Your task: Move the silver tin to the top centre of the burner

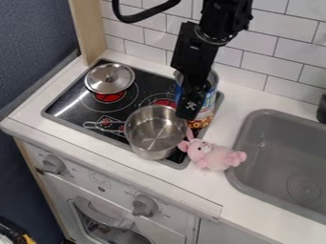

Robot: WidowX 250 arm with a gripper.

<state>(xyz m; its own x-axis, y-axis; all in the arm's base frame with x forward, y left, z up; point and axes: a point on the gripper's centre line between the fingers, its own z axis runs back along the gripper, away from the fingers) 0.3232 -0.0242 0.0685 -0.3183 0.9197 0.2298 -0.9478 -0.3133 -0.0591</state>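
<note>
Cataloguing my station: 1 black two-finger pincer (187,114), mine, hanging from my black jointed arm (213,21), which enters at the top edge of the view. It points down over the right side of the black glass stovetop with a grey rim (71,101). State of the pincer: released or clenched, I cannot tell — nor whether it grasps anything.

Item, 1 cylindrical silver-rimmed tin with a blue, white, red and yellow label (208,101): upright at the right side of the stovetop, towards the back, partly hidden by my pincer. This I enter as the task's piece; it is not at the top centre.

Item, 1 round, open silver metal pot (153,133): upright at the front right of the stovetop, mouth up, its looped metal handle (105,126) reaching left.

Item, 1 round silver metal lid with a small knob (109,78): at the back left, knob upward, a red burner mark showing at its lower edge.

Item, 1 pink plush rabbit (213,156): lying on the white countertop (185,190), near the pot — between stovetop and grey basin sink (280,167).

Fittings: 2 grey round knobs (145,205) on the white front panel; white tiled wall (255,57) behind.
</note>
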